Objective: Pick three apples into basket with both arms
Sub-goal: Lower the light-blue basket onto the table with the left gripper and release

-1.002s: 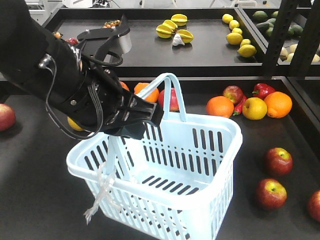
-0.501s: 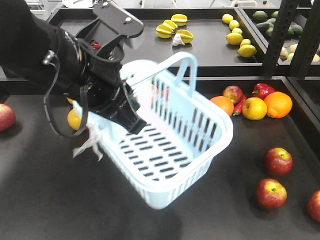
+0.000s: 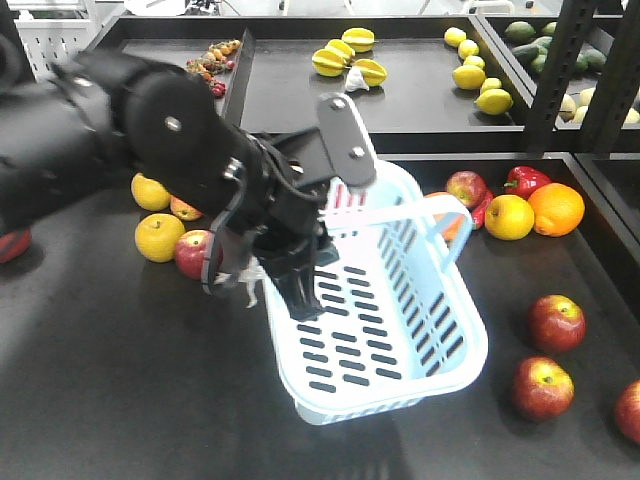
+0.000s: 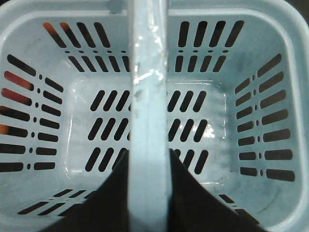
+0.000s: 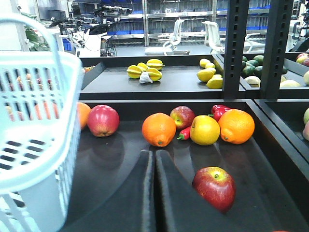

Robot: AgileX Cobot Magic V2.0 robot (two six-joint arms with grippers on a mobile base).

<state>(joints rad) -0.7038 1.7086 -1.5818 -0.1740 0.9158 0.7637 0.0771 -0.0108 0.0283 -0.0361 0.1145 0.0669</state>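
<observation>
Basket point(image 3: 400, 330) handle point(image 4: 148, 96) is being gripped by the left end effector point(image 4: 148, 162). In the left wrist view, black fingers point(image 4: 108, 198) are being pressed against both sides of the handle bar. Basket is being carried tilted by the left arm point(image 3: 150, 130) over the middle of the table point(image 3: 100, 400), nearer its near edge. Whether it is touching the table cannot be told. A white strip point(image 3: 245, 288) is being seen hanging at the basket's left rim.

Right end effector point(image 5: 154, 193) is being held clenched on nothing, fingers together, low over the table. One of the apples point(image 5: 214, 187) is being seen just beside it, to its right.

The three apples point(image 3: 557, 322) are lying toward the table's right near corner, well apart from the basket. An orange point(image 3: 440, 212), a yellow apple point(image 3: 509, 216) and a red pepper point(image 3: 522, 180) are being seen near the far right corner.
</observation>
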